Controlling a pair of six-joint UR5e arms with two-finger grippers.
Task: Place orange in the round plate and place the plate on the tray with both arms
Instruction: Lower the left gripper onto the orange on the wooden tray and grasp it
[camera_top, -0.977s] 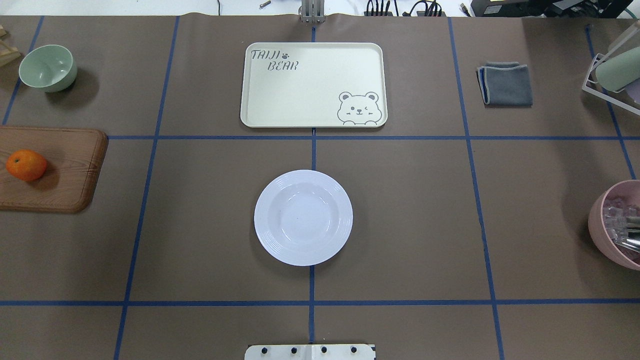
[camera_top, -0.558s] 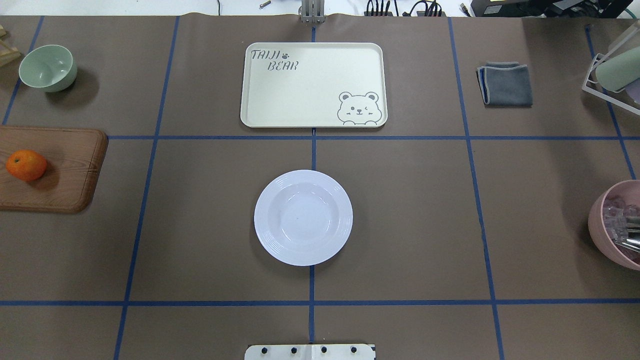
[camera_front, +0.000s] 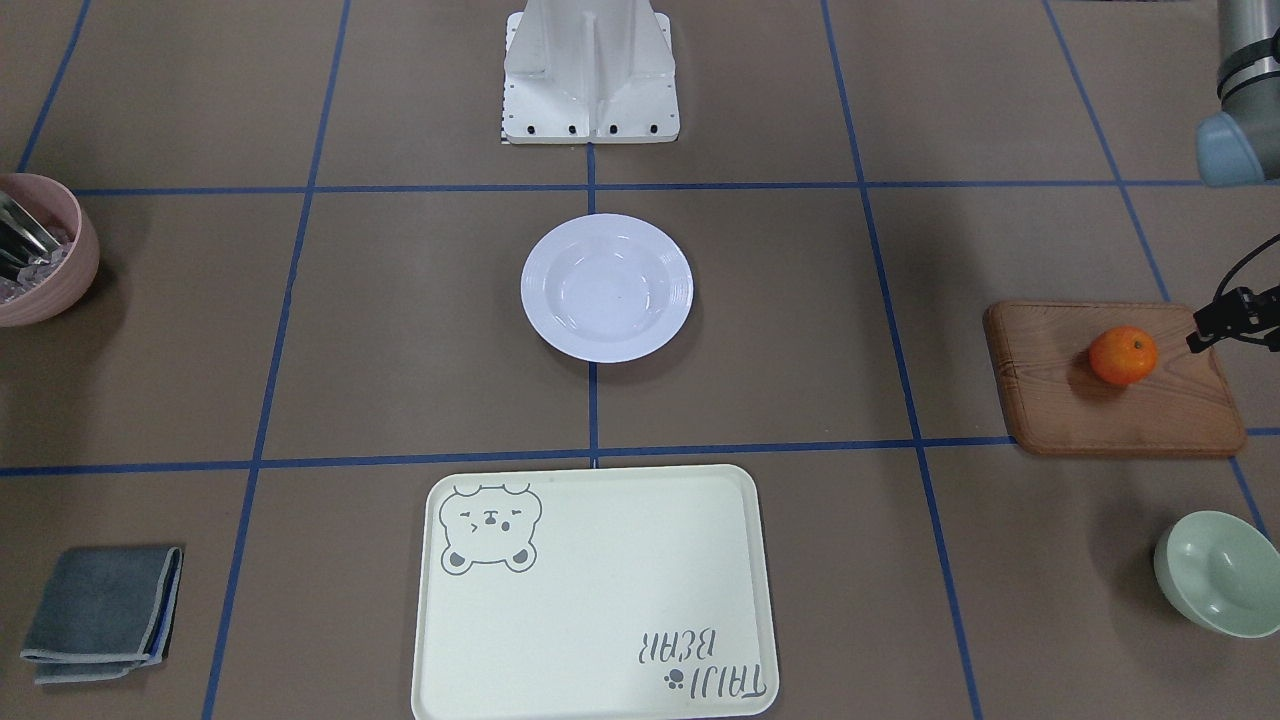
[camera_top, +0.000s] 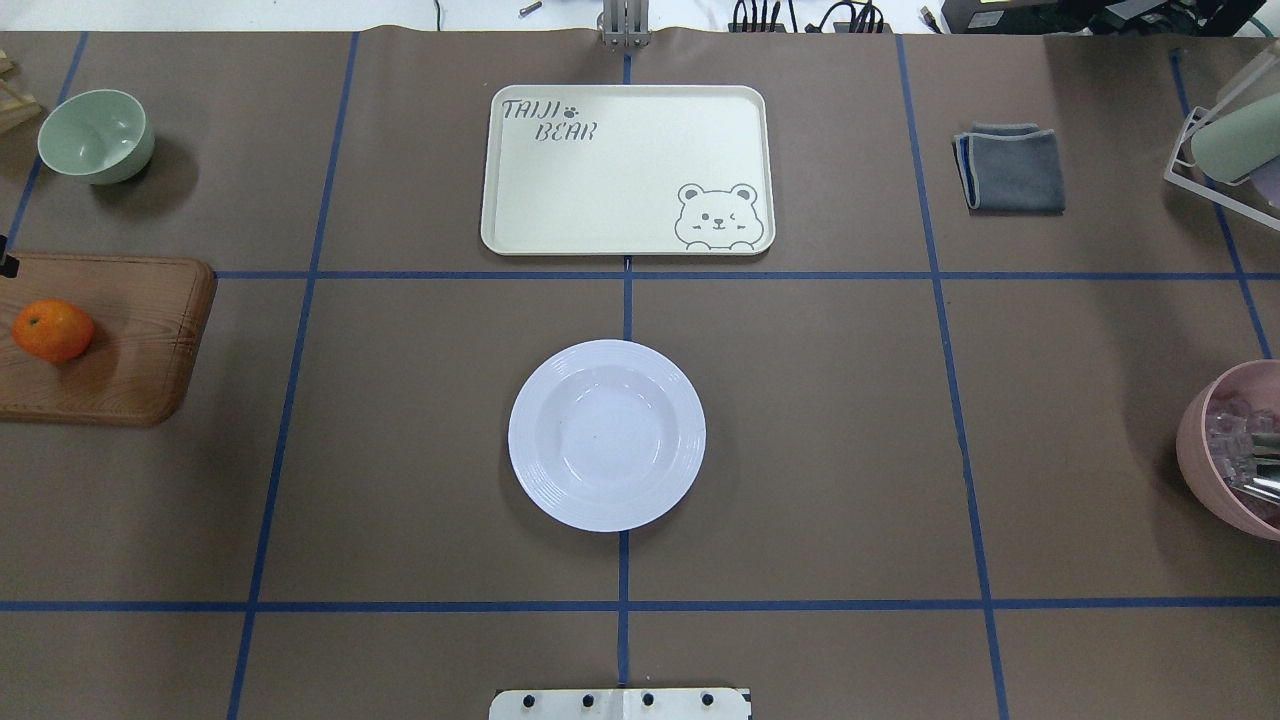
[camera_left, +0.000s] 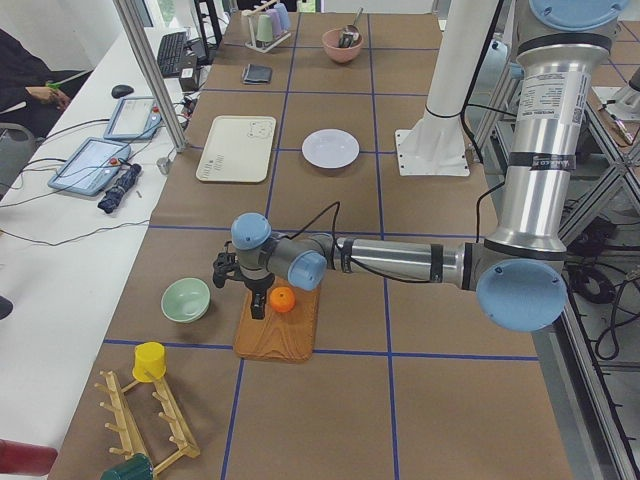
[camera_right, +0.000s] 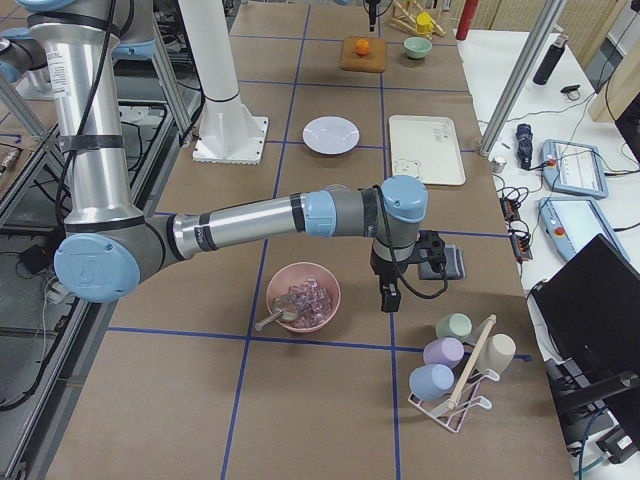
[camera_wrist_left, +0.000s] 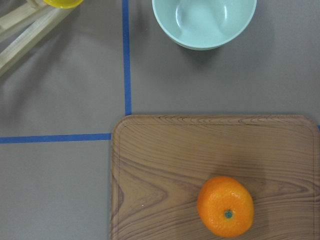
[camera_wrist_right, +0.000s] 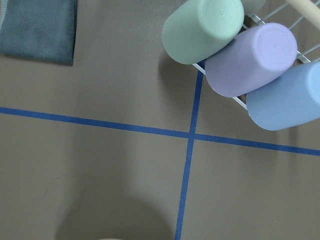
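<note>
Orange (camera_left: 283, 299) rests on wooden board (camera_left: 278, 330), just beside left gripper (camera_left: 258, 303), at its 3 o'clock in the left-side view. Jaws are wide open.

Robotics lab, no question: the table (camera_top: 400, 450) is wrapped in brown paper and ruled into squares with blue tape (camera_top: 800, 605), and a white pedestal (camera_front: 590, 70) stands bolted at the top centre of the front-facing view. In the left side view the left arm (camera_left: 535, 150) towers at the right edge, blue joint caps showing; in the right side view the right arm (camera_right: 90, 130) rises at the left edge. Along the white bench (camera_left: 40, 280) on the left of the left side view lie a tablet-like pendant (camera_left: 90, 165), a second pendant (camera_left: 133, 117), a keyboard (camera_left: 172, 52) and a mouse (camera_left: 122, 90), an aluminium post (camera_left: 150, 70) beside them, a person's sleeve (camera_left: 18, 60) at the upper left. Black cables (camera_top: 758, 14) crowd the overhead view's top edge.
</note>
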